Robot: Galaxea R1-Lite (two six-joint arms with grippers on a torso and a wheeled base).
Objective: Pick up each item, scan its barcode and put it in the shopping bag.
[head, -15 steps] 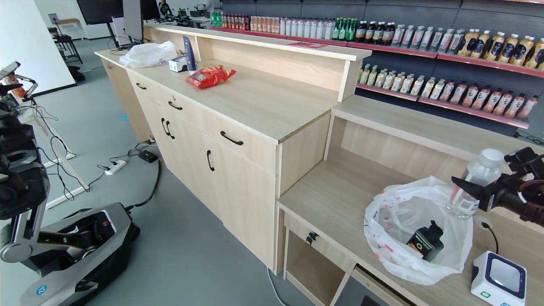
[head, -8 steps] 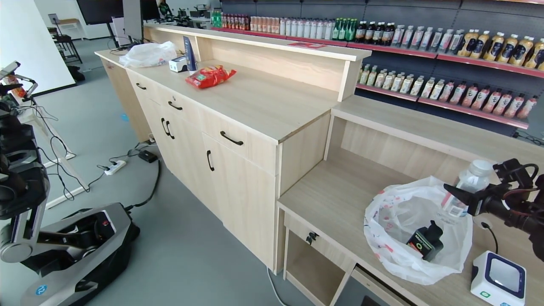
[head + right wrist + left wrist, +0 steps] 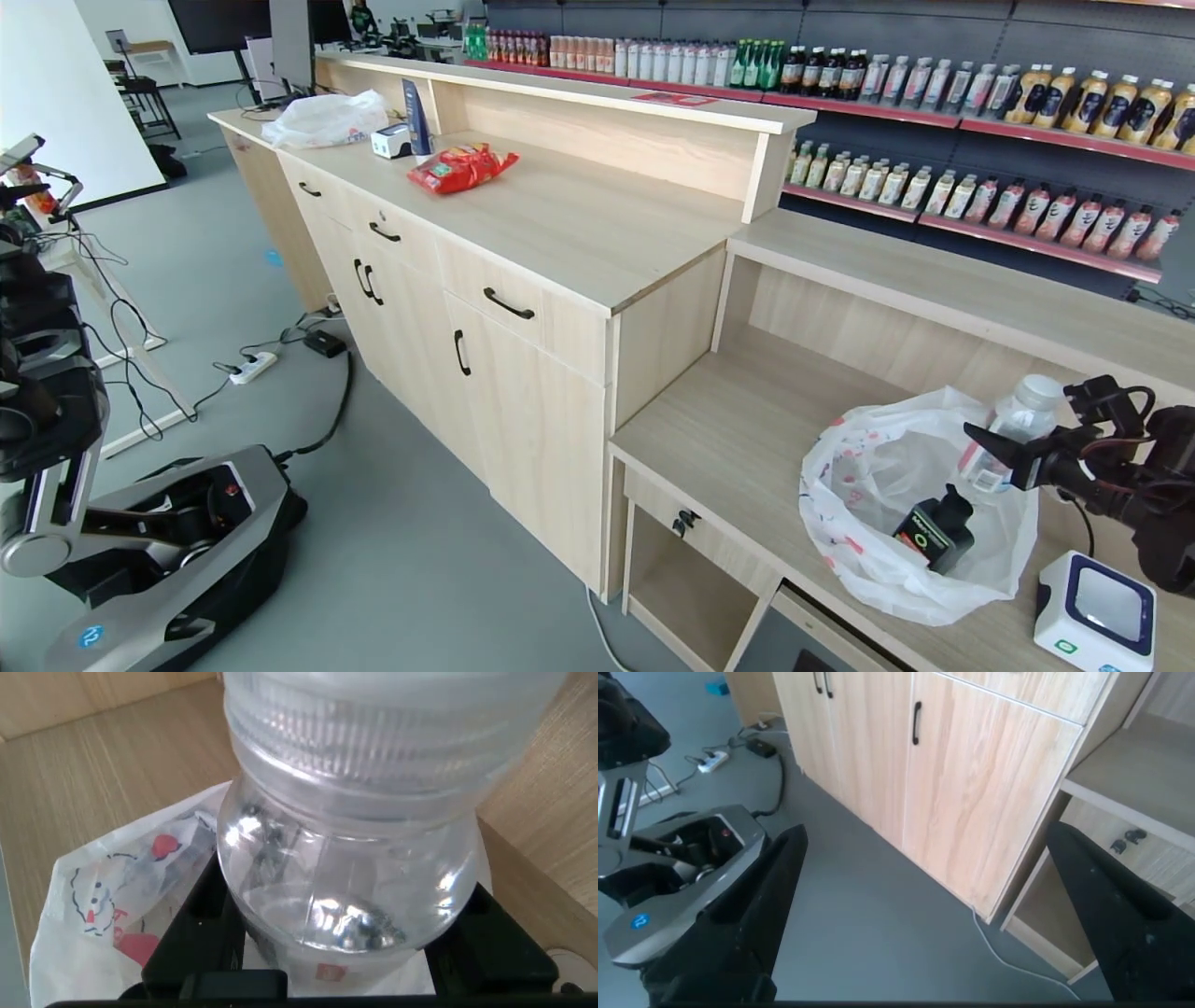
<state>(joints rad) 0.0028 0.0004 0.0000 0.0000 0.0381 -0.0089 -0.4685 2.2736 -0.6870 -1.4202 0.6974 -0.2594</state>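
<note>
We have the water bottle [image 3: 1013,431] clamped in the right gripper [image 3: 1006,450]. It's tilted, base at the right rim of the shopping bag [image 3: 845,467]. Versus a second ago it's come down and a bit left: it was held at much the same tilt, a little higher at the bag's right rim, now it sits at the bag's mouth. The bag is open on the lower counter [image 3: 747,420], with the black bottle [image 3: 936,534] lying inside, unmoved. The scanner [image 3: 1094,611] is just beside the bag, same spot. The left gripper [image 3: 924,833] has its fingers spread wide with nothing between them, over the floor [image 3: 878,905] in front of the cabinet doors [image 3: 971,784].
</note>
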